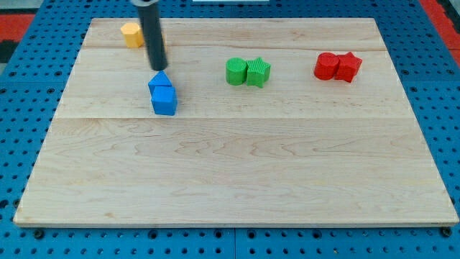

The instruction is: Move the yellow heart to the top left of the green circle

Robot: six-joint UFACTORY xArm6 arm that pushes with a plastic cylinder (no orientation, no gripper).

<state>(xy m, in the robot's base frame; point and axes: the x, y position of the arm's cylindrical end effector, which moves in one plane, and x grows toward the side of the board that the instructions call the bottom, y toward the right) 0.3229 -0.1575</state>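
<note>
A yellow block (131, 34) sits near the board's top left corner; its shape is not clear. A sliver of a second yellow block (164, 52) shows just right of my rod, mostly hidden behind it, so I cannot tell which one is the heart. The green circle (236, 71) lies at the top middle, touching a green star (259, 72) on its right. My tip (158, 69) rests just above the blue blocks, well to the left of the green circle.
A blue triangular block (161, 81) and a blue cube (164, 101) sit together right below my tip. A red circle (325, 66) and a red star (349, 67) touch at the top right. The board's top edge (230, 19) is close behind.
</note>
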